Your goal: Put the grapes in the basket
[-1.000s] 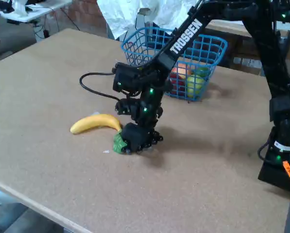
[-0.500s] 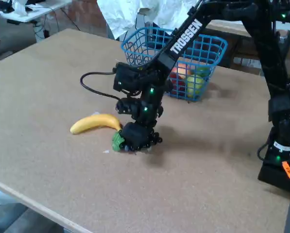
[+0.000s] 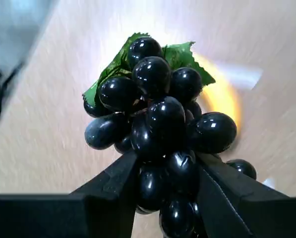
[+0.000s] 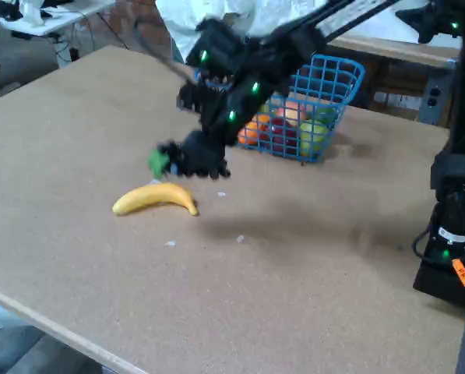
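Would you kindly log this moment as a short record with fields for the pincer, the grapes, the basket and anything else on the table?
pincer: shut on the grapes, both fingers pressed against the lower berries in the wrist view
grapes: lifted clear of the table, green leaves pointing away from the arm
basket: blue wire, at the far side of the table, already holding several pieces of fruit
banana: lying flat on the table, below the raised bunch in the fixed view
table: brown board, small crumbs near the banana

- The gripper (image 3: 167,198) sits at bottom centre of the wrist view, jaws clamped on the grapes (image 3: 160,119).
- In the fixed view, the arm (image 4: 255,66) slants across the upper middle.
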Available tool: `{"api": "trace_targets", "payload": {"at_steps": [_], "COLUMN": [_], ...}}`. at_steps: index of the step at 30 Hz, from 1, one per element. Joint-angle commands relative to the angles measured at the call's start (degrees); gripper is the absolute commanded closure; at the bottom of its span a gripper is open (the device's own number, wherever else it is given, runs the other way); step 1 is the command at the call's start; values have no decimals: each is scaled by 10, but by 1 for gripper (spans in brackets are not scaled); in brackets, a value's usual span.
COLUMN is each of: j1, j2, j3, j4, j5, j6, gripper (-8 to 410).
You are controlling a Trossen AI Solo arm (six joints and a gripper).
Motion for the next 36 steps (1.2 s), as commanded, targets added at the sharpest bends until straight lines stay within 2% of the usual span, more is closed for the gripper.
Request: {"api": "trace_targets", "payload": {"at_steps": [1, 6, 8, 16, 29, 36], "j1": [0, -4, -12, -105, -286, -377], "j2": [-102, -151, -167, -199, -197, -159], "j3": [0, 0, 0, 0, 0, 0], "j4": [20, 48, 60, 67, 68, 73], "j5": [140, 301, 329, 333, 329, 252], "j6": [-36, -89, -99, -96, -94, -67], "gripper": [402, 402, 402, 402, 402, 402]}}
